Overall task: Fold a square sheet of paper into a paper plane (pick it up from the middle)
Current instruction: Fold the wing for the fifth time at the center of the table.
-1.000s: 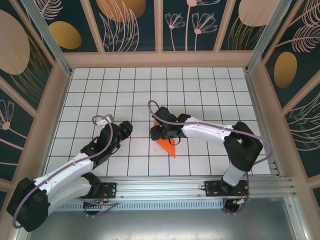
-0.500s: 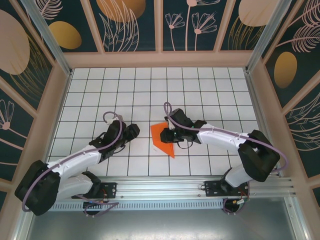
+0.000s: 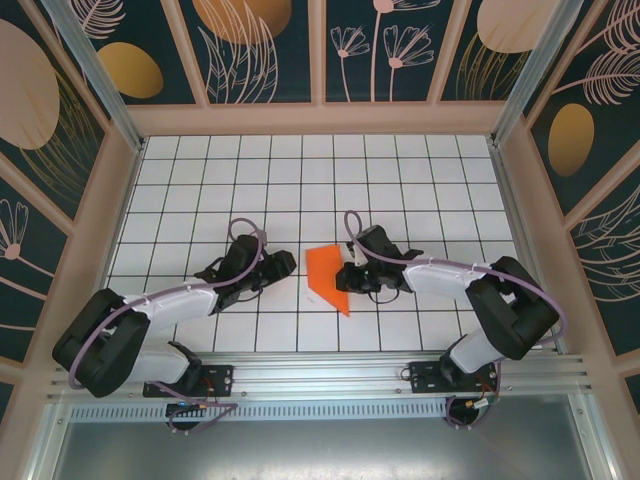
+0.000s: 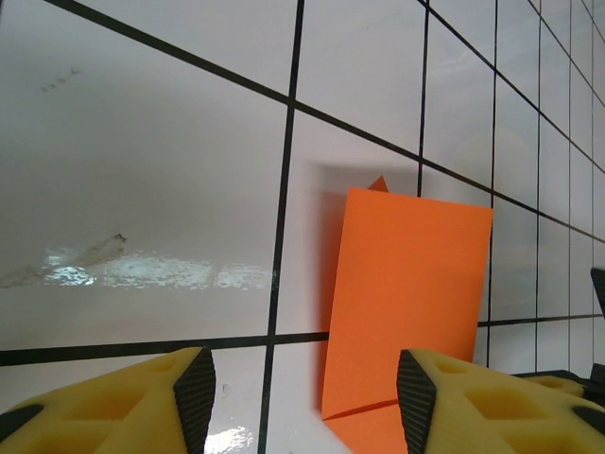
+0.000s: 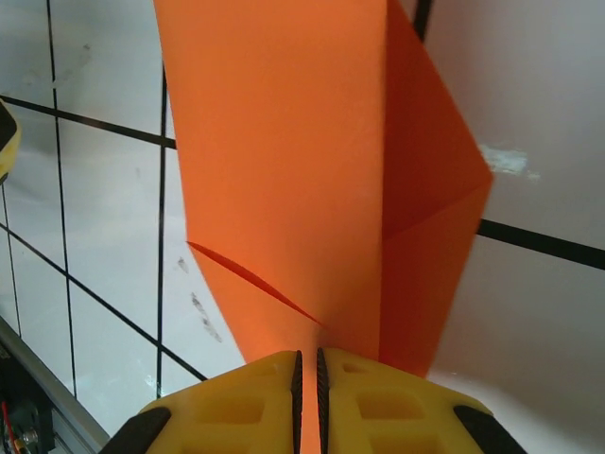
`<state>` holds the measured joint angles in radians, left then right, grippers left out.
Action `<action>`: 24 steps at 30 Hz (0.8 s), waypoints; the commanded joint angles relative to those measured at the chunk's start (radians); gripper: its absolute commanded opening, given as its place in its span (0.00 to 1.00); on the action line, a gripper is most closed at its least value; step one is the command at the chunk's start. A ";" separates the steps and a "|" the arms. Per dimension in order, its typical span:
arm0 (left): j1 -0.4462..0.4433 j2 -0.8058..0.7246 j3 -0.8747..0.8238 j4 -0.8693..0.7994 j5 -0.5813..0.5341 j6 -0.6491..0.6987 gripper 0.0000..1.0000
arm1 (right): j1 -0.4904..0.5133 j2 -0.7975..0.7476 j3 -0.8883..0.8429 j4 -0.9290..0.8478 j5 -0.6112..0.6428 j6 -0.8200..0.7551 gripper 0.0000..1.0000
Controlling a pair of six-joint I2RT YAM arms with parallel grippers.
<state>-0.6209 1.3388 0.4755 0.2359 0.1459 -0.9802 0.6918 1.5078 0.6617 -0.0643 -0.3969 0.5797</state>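
**Item:** sheet of paper (image 3: 325, 275), bright orange and part-folded. It is narrower than square, with one end brought to a point.

**Location:** it lies on the white grid table (image 3: 200, 180), about mid-width and somewhat toward the near side, between the two grippers. The blunt end faces far and the pointed end faces near and slightly right. In the right wrist view a crease runs along its length, and a darker flap (image 5: 430, 161) lies folded on one side.

**Right gripper** (image 5: 307, 359): jaws closed to a hairline gap, with the paper's edge running straight into that gap. It appears to pinch the sheet. In the top view it sits at the sheet's right edge, touching it.

**Left gripper** (image 4: 304, 390): jaws roughly half open, holding nothing. It is low over the table just left of the sheet, pointed toward it but apart from it. The sheet's left edge lies ahead of its fingers (image 4: 194, 386).

**Step in hand (judged):** mid-fold. The nose creases look made, and the right gripper has the sheet by its edge for the next fold or lift.

**Next move calls for (judged):** the right arm carries the pinched edge across without tearing or dragging the thin sheet, while the left gripper comes in to pin or press the crease.
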 commanded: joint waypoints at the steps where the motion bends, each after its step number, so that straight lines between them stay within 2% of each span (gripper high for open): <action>1: -0.004 0.025 0.031 0.055 0.063 0.017 0.56 | -0.040 0.012 -0.048 0.075 -0.040 0.000 0.15; 10: -0.023 0.092 0.061 0.080 0.136 0.003 0.57 | -0.111 0.062 -0.139 0.181 -0.095 0.021 0.15; 24: -0.149 0.224 0.127 0.033 0.077 -0.144 0.58 | -0.187 0.064 -0.244 0.288 -0.143 0.057 0.13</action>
<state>-0.7567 1.5387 0.5789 0.2848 0.2485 -1.0702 0.5297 1.5417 0.4587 0.2604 -0.5797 0.6365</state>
